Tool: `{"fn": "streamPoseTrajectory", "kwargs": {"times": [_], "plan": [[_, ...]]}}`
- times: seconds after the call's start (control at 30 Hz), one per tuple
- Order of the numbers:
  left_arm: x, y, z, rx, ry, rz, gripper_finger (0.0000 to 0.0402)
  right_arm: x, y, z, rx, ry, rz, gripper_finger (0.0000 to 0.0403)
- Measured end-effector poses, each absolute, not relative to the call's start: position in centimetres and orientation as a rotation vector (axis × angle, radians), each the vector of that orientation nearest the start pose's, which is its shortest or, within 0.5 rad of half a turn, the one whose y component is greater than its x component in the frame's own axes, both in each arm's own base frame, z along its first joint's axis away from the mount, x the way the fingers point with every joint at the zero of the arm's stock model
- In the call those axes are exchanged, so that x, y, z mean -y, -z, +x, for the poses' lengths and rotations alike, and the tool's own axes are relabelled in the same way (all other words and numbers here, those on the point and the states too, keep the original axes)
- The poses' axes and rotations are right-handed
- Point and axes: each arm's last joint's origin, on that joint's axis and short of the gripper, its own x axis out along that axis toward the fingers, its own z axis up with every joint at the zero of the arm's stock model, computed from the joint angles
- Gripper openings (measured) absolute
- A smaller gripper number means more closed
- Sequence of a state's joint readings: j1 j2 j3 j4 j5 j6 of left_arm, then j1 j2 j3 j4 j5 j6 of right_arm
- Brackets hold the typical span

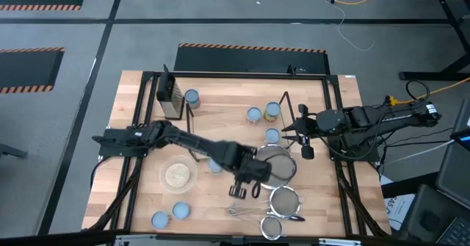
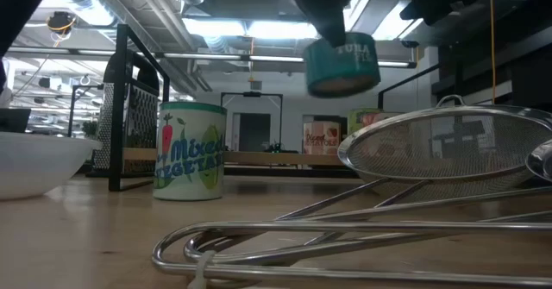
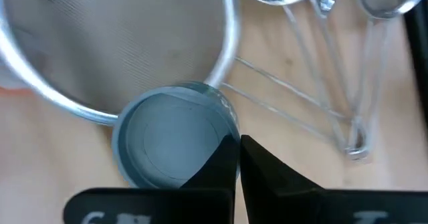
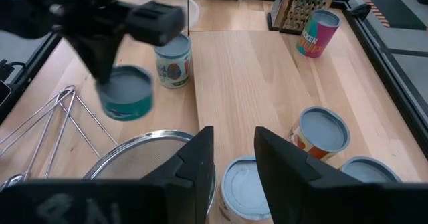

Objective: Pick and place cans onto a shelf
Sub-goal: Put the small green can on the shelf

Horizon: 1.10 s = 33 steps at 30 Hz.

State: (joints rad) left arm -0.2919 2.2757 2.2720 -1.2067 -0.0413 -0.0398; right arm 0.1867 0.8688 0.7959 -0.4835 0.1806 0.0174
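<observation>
A: Gripping a teal can (image 4: 126, 92), the left gripper (image 4: 107, 63) is pinching its rim and holding it in the air just beside the big strainer (image 1: 275, 165).

B: Is the right gripper (image 4: 231, 158) doing anything?

A: It is waiting with fingers apart over cans on the shelf (image 4: 267, 77), beyond that strainer.

B: How is the can likely handling?

A: Rigid, smooth metal, probably slippery and fairly heavy; gripping across the sides would likely be steadier than the rim.

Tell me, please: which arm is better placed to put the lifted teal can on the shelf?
Probably the left. Its gripper already holds the teal can in the air beside the big strainer. The right gripper is empty, jaws open, over the shelf.
</observation>
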Motion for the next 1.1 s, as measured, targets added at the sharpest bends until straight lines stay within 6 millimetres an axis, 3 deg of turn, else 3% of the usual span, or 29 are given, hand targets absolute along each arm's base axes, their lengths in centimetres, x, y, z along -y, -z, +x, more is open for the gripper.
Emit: {"fn": "streamPoseTrajectory", "kwargs": {"times": [0.13, 0.4, 0.6, 0.73, 1.1], "plan": [[10.4, -28.2, 45.7, -1.185, 0.225, 0.252, 0.0001, -2.8, -29.6, 17.8, -0.547, -0.001, -0.085, 0.0113], [3.9, -28.2, 46.6, -1.193, 0.282, 0.425, 0.0001, -2.8, -29.4, 17.6, -0.572, 0.000, -0.086, 0.0113], [0.4, -28.2, 46.7, -1.197, 0.269, 0.415, 0.0000, -2.8, -29.4, 17.6, -0.579, 0.000, -0.087, 0.0113], [-0.5, -27.4, 46.7, -1.206, 0.293, 0.372, 0.0000, -2.8, -29.4, 17.6, -0.579, 0.000, -0.087, 0.0113], [-0.5, -23.7, 47.1, -1.231, 0.299, 0.366, 0.0000, -2.8, -29.3, 17.6, -0.582, 0.000, -0.087, 0.0113]]}}
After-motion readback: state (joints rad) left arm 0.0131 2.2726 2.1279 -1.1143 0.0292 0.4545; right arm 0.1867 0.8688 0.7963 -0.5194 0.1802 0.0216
